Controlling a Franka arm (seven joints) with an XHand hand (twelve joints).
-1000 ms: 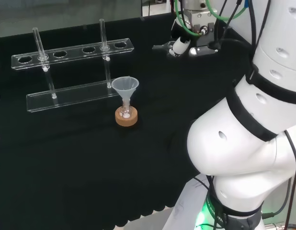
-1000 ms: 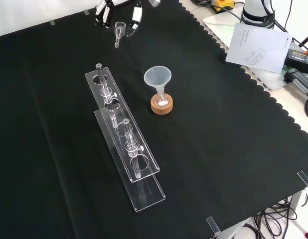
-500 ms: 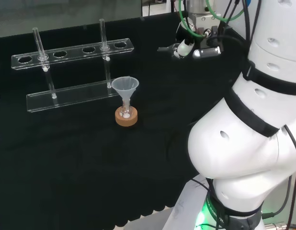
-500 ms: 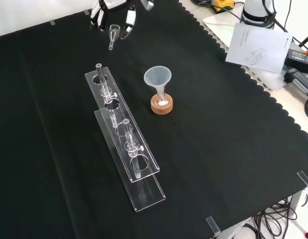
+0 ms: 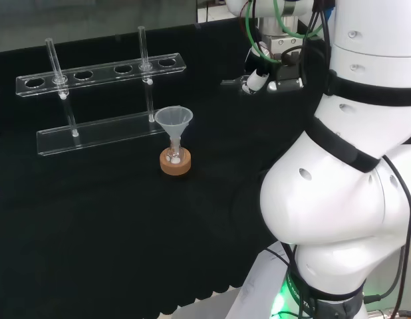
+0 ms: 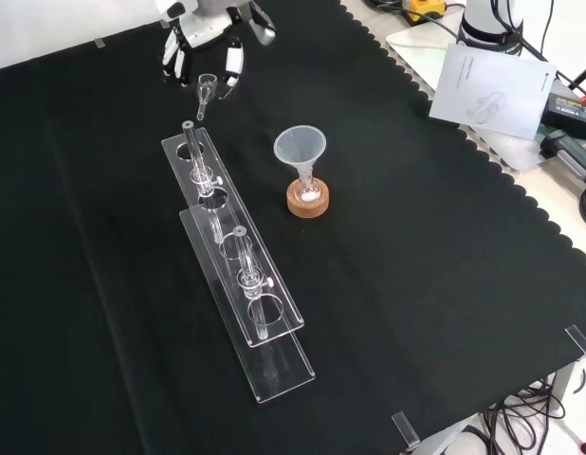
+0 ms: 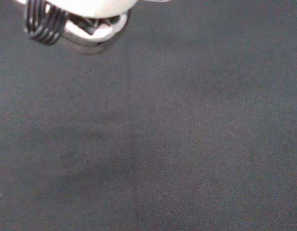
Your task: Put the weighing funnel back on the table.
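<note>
Head view: the hand (image 5: 260, 74) hangs left of the arm's white links, above the black cloth and to the right of the clear tube rack (image 5: 99, 73). From here I cannot make out the small clear piece with any confidence. The funnel (image 5: 173, 119) stands in its flask on the cork ring (image 5: 175, 163), well apart from the hand.

Front view: this one tells me most. The hand (image 6: 206, 21) comes in at the top, and its fingers (image 6: 232, 70) curl down on either side of the weighing funnel (image 6: 205, 92), pinching it at the cup end. Its stem points down toward the far end of the rack (image 6: 232, 275). I judge it to be in the air, not resting on anything, though I cannot tell how high.

Wrist view: bare cloth below, with a blurred white part of the hand (image 7: 91, 8) at the edge. No glass lies on the cloth here.

My read is that the carry is under way and the put-down is not yet done. What remains is to lower the piece onto an open patch of the desk (image 6: 445, 284) clear of the rack, let the fingers open, and lift away.
</note>
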